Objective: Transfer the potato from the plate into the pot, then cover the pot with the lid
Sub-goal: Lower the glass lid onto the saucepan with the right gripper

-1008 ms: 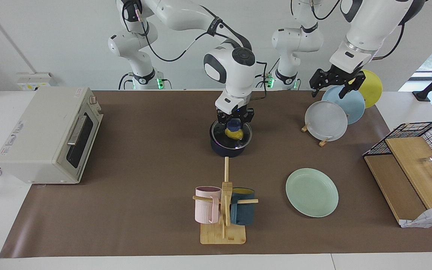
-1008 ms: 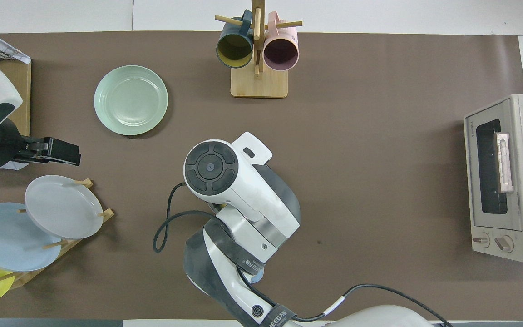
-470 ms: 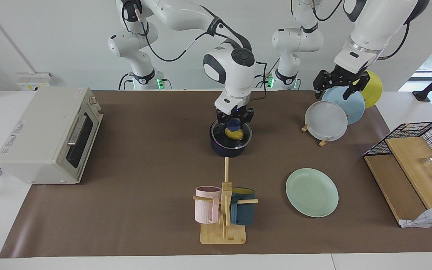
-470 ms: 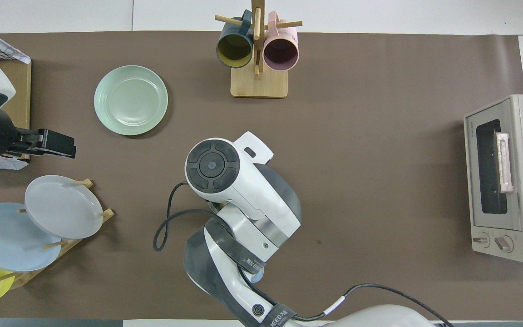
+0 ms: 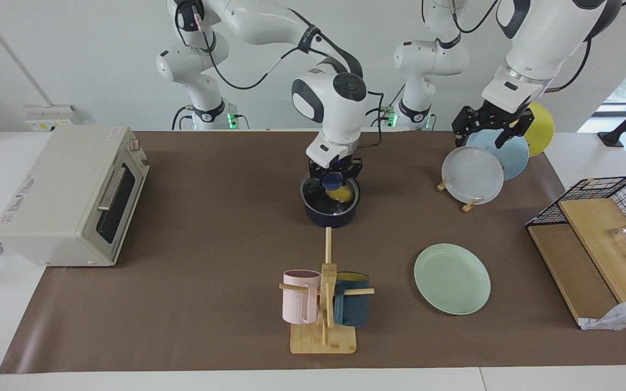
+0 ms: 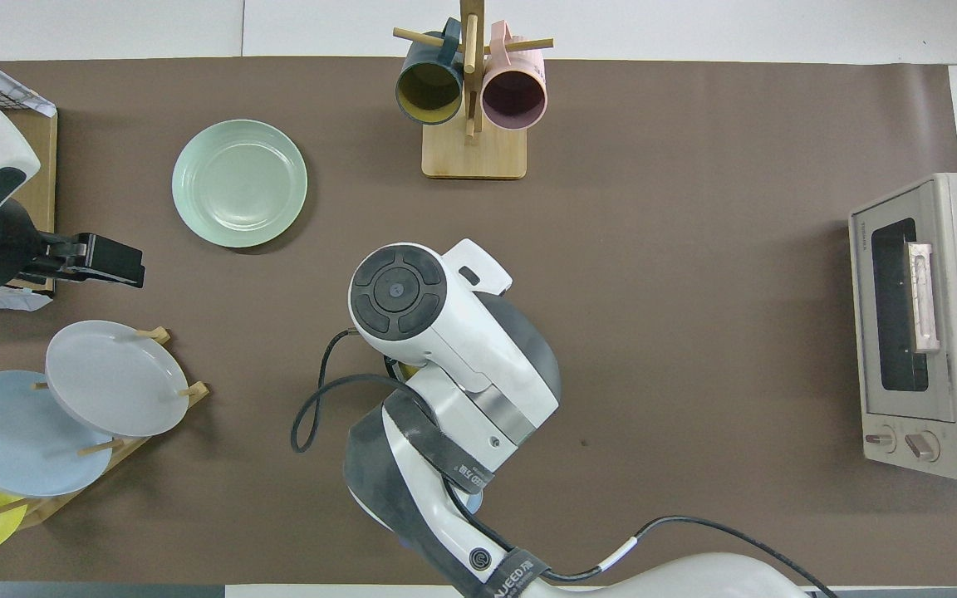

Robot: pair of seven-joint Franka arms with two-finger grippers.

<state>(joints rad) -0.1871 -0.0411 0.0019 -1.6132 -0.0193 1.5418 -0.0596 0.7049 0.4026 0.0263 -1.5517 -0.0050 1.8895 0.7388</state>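
My left end effector (image 5: 492, 126) hangs over the rack of upright plates (image 5: 473, 174), fingers spread, waiting. My right end effector (image 5: 333, 175) is clamped on the lid's (image 5: 329, 194) blue knob, the glass lid low over the pot (image 5: 330, 209) — whether it rests on the rim I cannot tell. Through the glass the potato (image 5: 341, 193) shows, inside the pot. Farther from me the 1 mint plate (image 5: 452, 278) lies bare on the worktop (image 5: 210, 244), beside the mug stand (image 5: 324, 315) — toward my left arm's end.

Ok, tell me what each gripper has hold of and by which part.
The right gripper grips the lid by its blue knob, over the pot. The left gripper holds nothing, waiting above the plate rack.
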